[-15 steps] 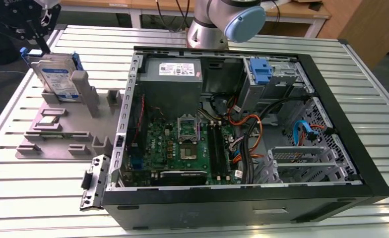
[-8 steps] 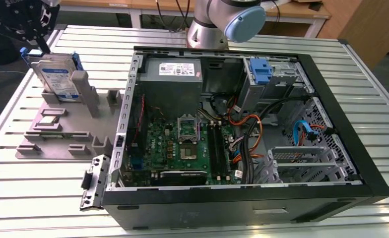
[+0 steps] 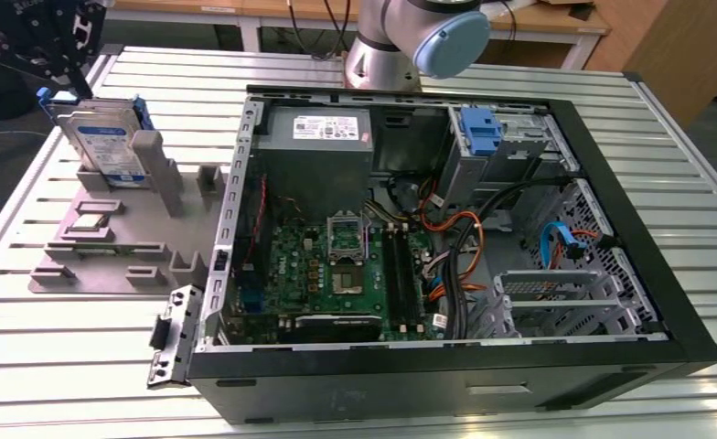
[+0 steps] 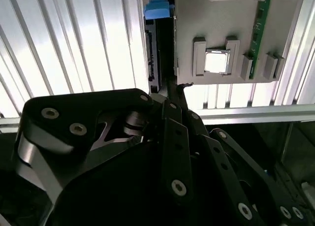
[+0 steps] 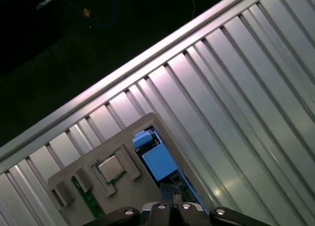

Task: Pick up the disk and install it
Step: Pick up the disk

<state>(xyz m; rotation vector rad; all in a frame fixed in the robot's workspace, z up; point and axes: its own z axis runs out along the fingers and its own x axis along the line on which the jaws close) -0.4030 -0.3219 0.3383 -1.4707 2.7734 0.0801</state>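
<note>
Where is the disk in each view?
Exterior view: the disk stands upright in the grey fixture, at the exterior view's left.
Second wrist view: the disk is edge-on, alongside the fixture.
First wrist view: the disk sits at the fixture's edge, its blue rail showing.
Shared landmark: the processor chip.

A ribbed metal desk [image 3: 78,366] carried an open computer case [image 3: 658,283], its motherboard [image 3: 334,270] lying flat and a grey power supply [image 3: 322,137] at twelve o'clock of the board in the exterior view. A grey fixture [image 3: 102,270] sat at nine o'clock of the case, holding a processor chip [image 3: 94,222].
</note>
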